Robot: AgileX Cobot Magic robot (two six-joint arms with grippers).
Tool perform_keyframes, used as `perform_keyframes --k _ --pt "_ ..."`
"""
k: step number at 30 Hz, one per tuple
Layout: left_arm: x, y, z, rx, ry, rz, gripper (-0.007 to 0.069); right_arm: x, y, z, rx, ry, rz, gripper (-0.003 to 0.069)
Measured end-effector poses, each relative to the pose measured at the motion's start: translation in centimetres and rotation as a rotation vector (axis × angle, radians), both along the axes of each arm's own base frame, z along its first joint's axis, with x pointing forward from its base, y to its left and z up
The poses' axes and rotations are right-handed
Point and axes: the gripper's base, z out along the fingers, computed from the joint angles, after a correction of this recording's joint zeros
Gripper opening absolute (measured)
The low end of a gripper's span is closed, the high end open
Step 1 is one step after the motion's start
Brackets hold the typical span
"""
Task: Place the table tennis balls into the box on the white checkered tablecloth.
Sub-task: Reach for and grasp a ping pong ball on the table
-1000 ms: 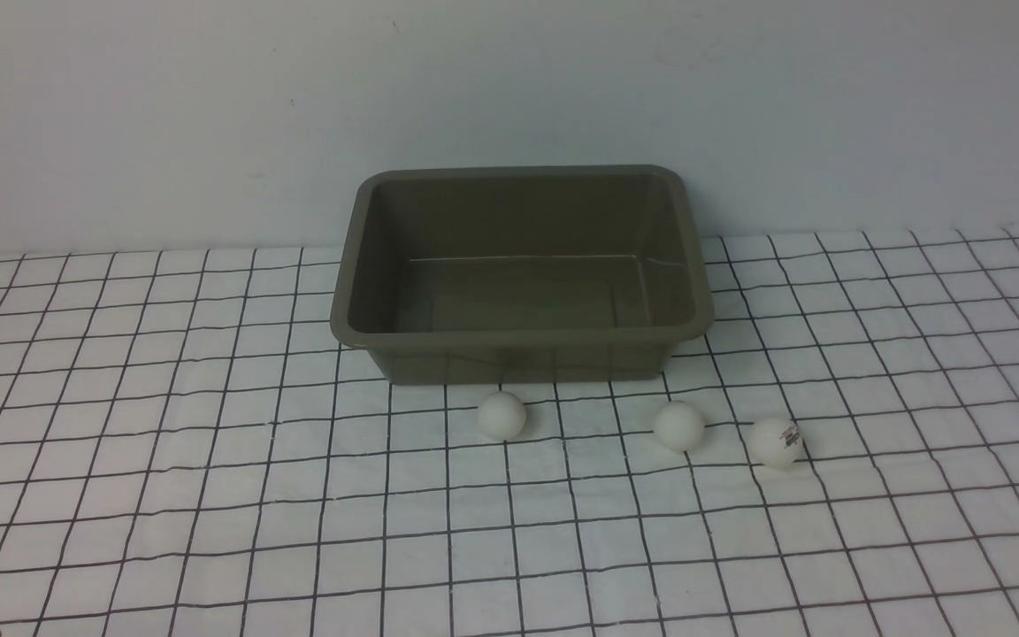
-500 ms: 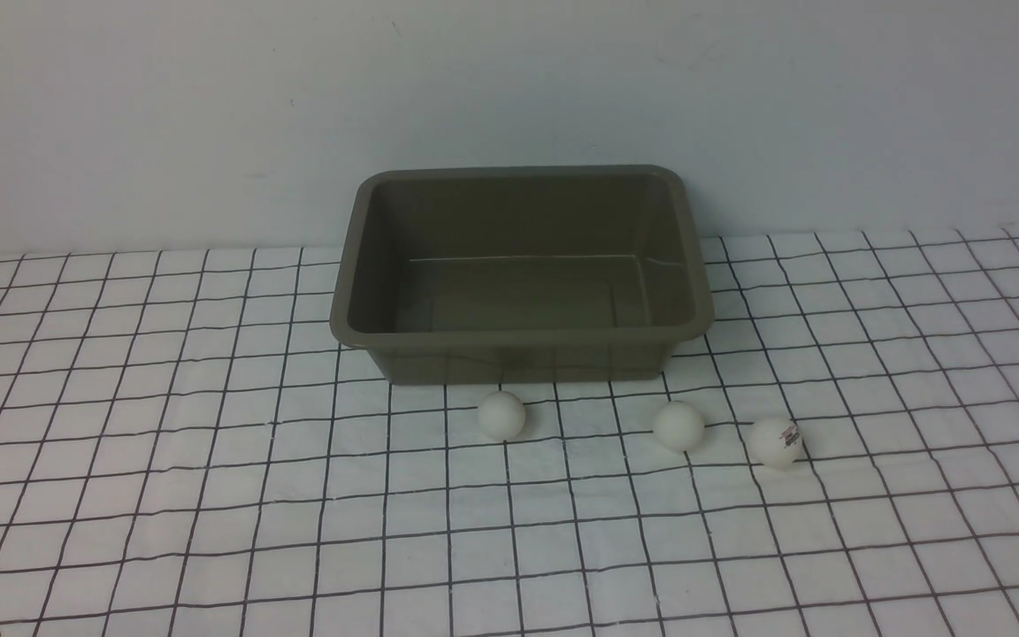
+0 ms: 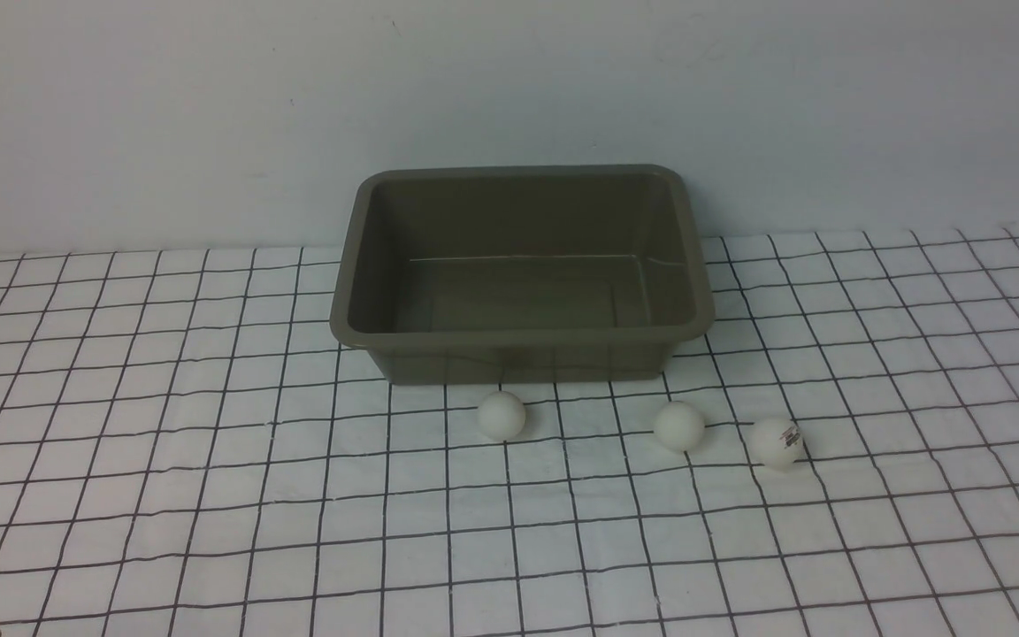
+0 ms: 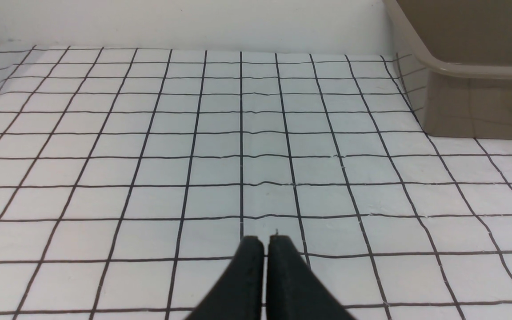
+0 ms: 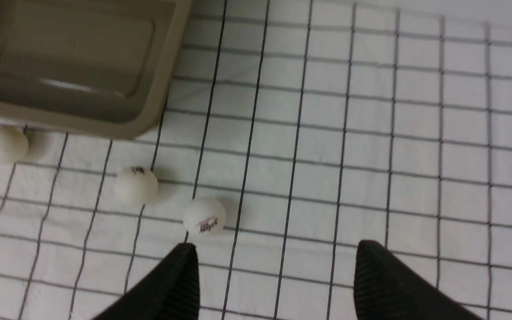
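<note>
Three small white balls sit on the white cloth with thin black squares (image 3: 235, 495), and none of them is in the box (image 3: 523, 358) yet. The box is a big brown-green tub near the wall, and no ball shows inside it. One ball, the left ball (image 3: 501, 416), is just in front of the box, near the middle of its front side. The middle ball (image 3: 679, 426) is near the box's right front corner. The right ball (image 3: 777, 443), with a little dark and red mark on it, is a bit farther right, near the middle ball but not touching it

The right hand (image 5: 278, 262) is wide open, with nothing between its fingers. The left hand (image 4: 267, 242) is closed tight on nothing and is over on the left part of the cloth

Each ball looks very light, smooth and round, with a thin hard shell. It would likely roll off if a finger bumped it, and a hard squeeze might dent it. The best hold is a soft pinch on two opposite sides, right across its fattest part, with the fingers low. If they close too high, the ball could pop out. The marked ball looks easiest for the right hand to start with, since it has more room around it
</note>
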Motion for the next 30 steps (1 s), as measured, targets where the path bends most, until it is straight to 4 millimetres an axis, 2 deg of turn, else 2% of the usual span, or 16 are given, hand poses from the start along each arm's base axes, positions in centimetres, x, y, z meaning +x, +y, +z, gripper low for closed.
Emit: perform_keyframes --k 2,11,13,16,20,23,30 --pt "0.0 0.0 0.0 0.000 0.000 0.000 -0.0004 1.2 0.2 -2.1 0.007 0.070 0.022 0.0429" --pt "0.0 0.0 0.0 0.000 0.000 0.000 -0.0004 3.9 1.1 -8.7 0.065 0.215 0.059 0.0429" --pt "0.0 0.0 0.0 0.000 0.000 0.000 -0.0004 4.4 1.7 -10.4 0.076 0.245 0.082 0.0429" --pt "0.0 0.0 0.0 0.000 0.000 0.000 -0.0004 5.0 2.8 -11.8 0.077 0.264 0.111 0.0426" --pt "0.0 0.0 0.0 0.000 0.000 0.000 -0.0004 6.0 5.4 -13.8 0.041 0.264 0.181 0.0419" --pt "0.0 0.0 0.0 0.000 0.000 0.000 -0.0004 6.5 7.4 -15.8 -0.050 0.283 0.225 0.0414" --pt "0.0 0.0 0.0 0.000 0.000 0.000 -0.0004 7.9 8.2 -20.2 -0.140 0.349 0.193 0.0410"
